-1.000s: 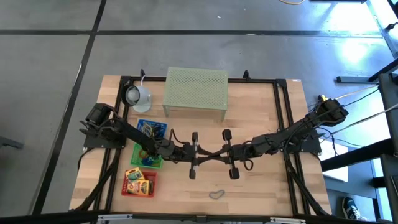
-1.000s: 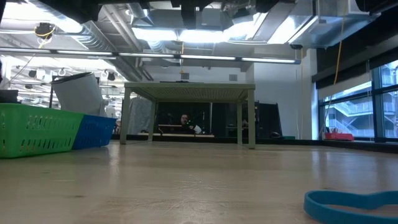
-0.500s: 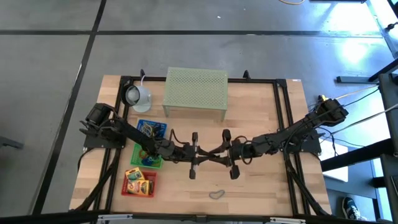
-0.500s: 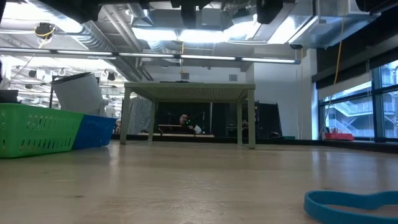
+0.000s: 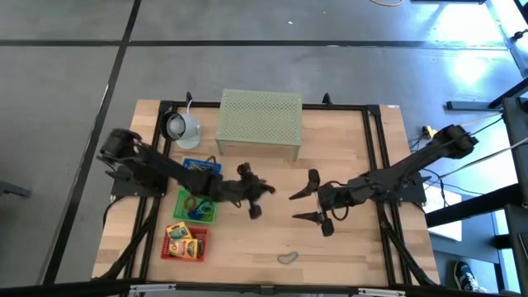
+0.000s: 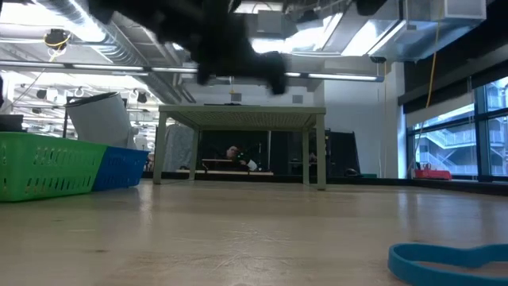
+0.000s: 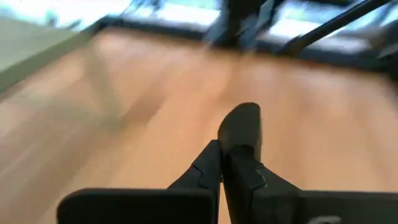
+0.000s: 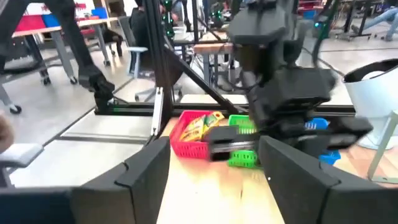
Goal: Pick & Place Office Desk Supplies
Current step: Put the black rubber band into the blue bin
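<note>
A thin blue-grey loop (image 5: 287,258) lies flat on the wood near the table's front edge, and the low view shows the same loop (image 6: 448,259). Two yellow printed boxes (image 5: 183,240) lie in a red bin (image 5: 170,252). Coloured loops fill a green bin (image 5: 196,206) and a blue bin (image 5: 200,170). My left gripper (image 5: 268,189) hangs over the table's middle, shut, and nothing shows between its fingers (image 7: 239,134). My right gripper (image 5: 300,206) faces it a short way to the right, open and empty (image 8: 214,180).
A pale green mesh stand (image 5: 260,124) stands at the far middle, with a white round lamp-like object (image 5: 183,126) to its left. The three bins line the left side. Black frame rails (image 5: 375,157) run along both table sides. Bare wood lies between the grippers and the front edge.
The two grippers stood tip to tip over the table's middle. My right gripper has opened and drawn back toward the right edge. My left gripper has pulled away toward the far edge and has turned.
</note>
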